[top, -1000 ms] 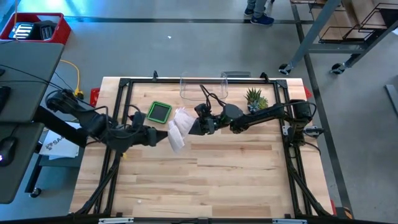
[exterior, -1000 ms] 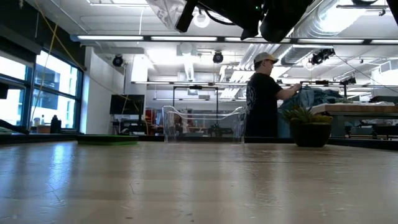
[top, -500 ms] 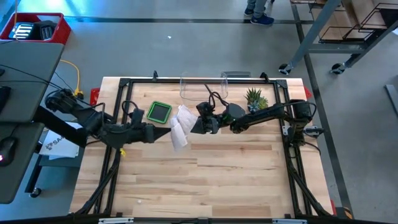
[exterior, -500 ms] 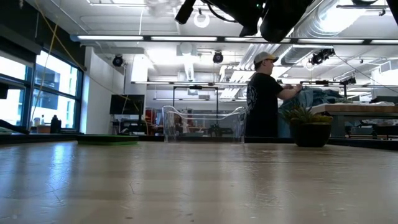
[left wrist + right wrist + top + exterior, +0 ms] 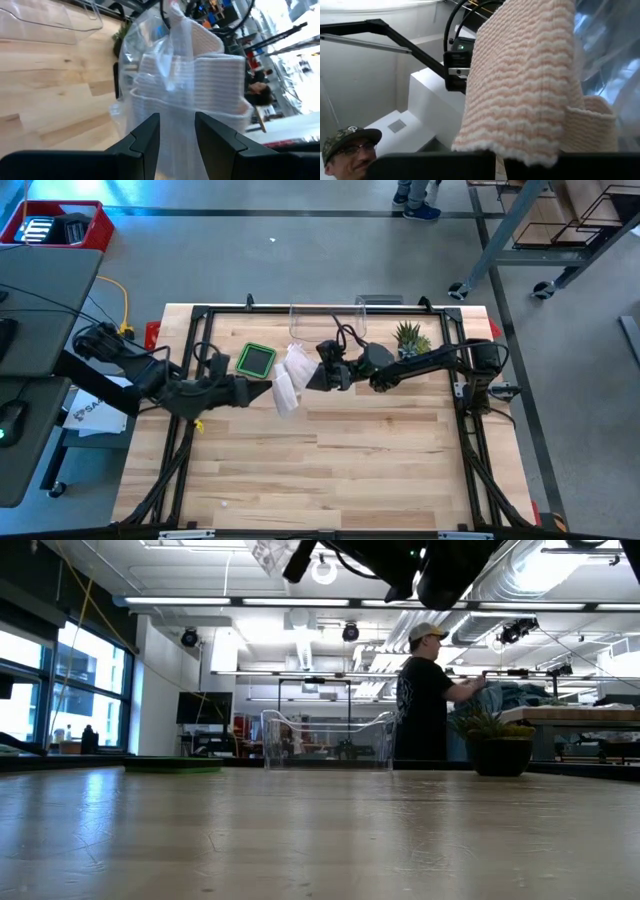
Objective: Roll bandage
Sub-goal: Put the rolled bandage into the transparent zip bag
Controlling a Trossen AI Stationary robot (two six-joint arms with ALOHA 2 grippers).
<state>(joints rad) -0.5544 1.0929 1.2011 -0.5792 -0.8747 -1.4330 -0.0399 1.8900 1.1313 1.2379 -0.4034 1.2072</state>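
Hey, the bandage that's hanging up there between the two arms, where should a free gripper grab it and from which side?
Probably the loose lower end of the bandage, approached from the table's front side. It hangs above the table, with the right gripper holding its upper part and the left gripper at its plastic wrap, so both flanks are taken. The front edge is unobstructed, and the flat knit should pinch easily.

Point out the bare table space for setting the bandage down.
The whole near half of the light wooden table is bare. The far strip is crowded: green square tray, clear plastic bin, small potted plant, both hands holding the bagged white bandage.
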